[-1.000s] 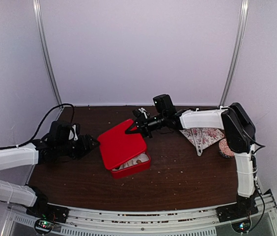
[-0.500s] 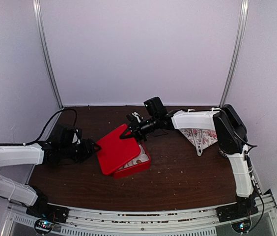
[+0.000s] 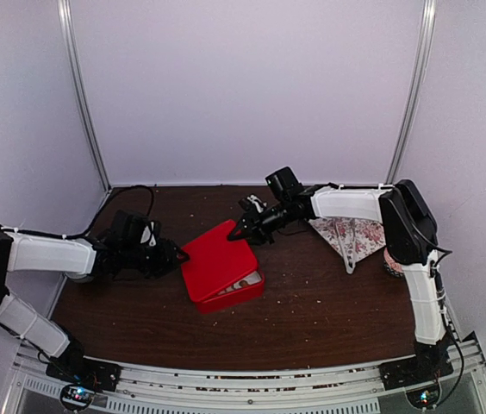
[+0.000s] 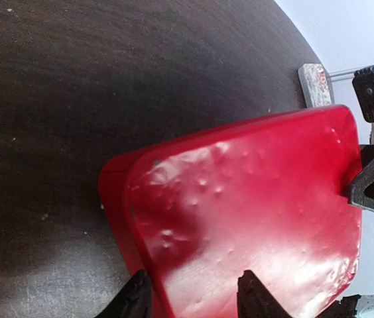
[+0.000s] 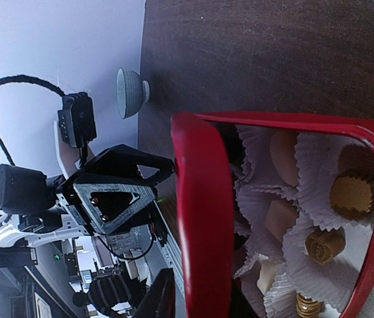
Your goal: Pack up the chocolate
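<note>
While the chocolates sit in white paper cups inside the red box, the right gripper clamps the far rim of the tilted red lid — the left gripper straddles its left corner, fingers spread, and I cannot tell whether it grips.

Red lid dropped flatter over box, L gripper moved in to lid's edge
</note>
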{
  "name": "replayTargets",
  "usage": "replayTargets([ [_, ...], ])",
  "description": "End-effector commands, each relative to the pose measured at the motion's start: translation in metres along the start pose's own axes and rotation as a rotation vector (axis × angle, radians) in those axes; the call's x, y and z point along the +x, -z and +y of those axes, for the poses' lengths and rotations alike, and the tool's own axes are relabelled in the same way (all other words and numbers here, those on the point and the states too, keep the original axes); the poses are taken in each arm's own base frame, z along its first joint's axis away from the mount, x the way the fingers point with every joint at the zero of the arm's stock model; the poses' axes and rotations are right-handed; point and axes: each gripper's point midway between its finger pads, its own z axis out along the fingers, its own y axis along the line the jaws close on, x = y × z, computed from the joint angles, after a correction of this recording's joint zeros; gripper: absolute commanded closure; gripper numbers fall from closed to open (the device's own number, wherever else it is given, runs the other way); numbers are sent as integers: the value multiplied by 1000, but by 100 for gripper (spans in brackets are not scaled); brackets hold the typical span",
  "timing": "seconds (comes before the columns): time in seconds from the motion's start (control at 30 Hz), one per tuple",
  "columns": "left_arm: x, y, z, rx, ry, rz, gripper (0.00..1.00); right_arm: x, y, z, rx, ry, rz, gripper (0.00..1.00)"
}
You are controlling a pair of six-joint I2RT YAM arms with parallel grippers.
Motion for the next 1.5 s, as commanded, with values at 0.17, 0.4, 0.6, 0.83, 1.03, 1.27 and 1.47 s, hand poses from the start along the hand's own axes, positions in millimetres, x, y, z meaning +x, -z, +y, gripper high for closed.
replayTargets([
  [0.17,-4,-14,-26,70,-70,38,63,-12,18,-11,108,41,-34,67],
  [0.4,0,-24,-31,74,-82,74,67,-22,67,-45,308,58,-93,43],
  [0.6,3,-30,-32,70,-80,94,67,-1,72,-67,392,80,-15,5],
  [0.83,4,-36,-33,63,-81,111,66,22,44,-74,342,75,94,5],
  [1.03,6,-44,-35,40,-111,147,67,43,22,-78,274,50,164,22],
  [1.27,9,-48,-31,-4,-164,192,68,61,10,-94,247,2,172,51],
  [1.47,4,-42,-33,-5,-193,184,66,59,6,-103,254,-20,147,78],
])
